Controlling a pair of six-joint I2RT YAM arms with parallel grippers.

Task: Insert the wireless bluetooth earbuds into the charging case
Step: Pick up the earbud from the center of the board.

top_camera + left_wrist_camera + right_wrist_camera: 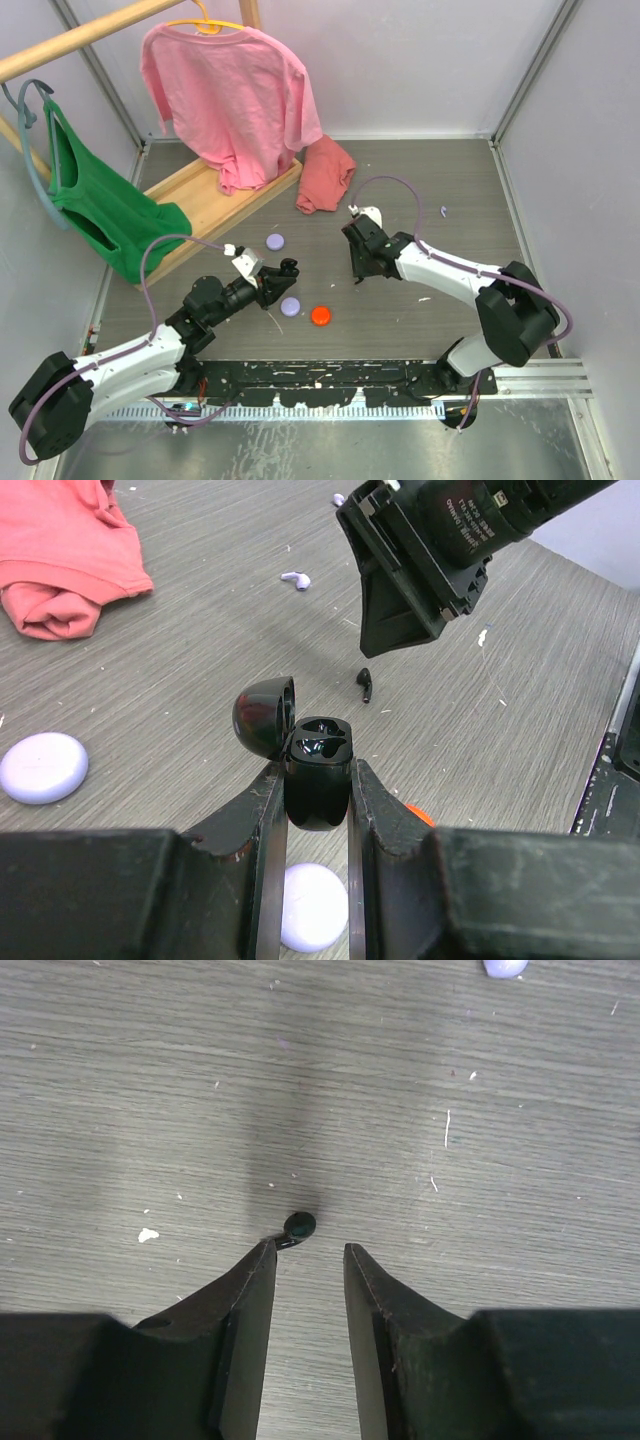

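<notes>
Black earbud [298, 1226] is lying mid-frame, just beyond the narrowly parted right gripper [309, 1248]; left gripper [316, 770] is clamping the open charging case [318, 798].

Your black case [318, 798] stands open in the left claw [316, 778], a black earbud [366, 685] lying on the table [180, 670] beyond.

Top cam sat high behind the arm bases [455, 375], looking down over the whole table [450, 170]. Left wrist cam was low, looking across past the case [318, 775] toward the black earbud [366, 684]. Right wrist cam hung close above that same earbud, facing straight down, so both shared it.
</notes>
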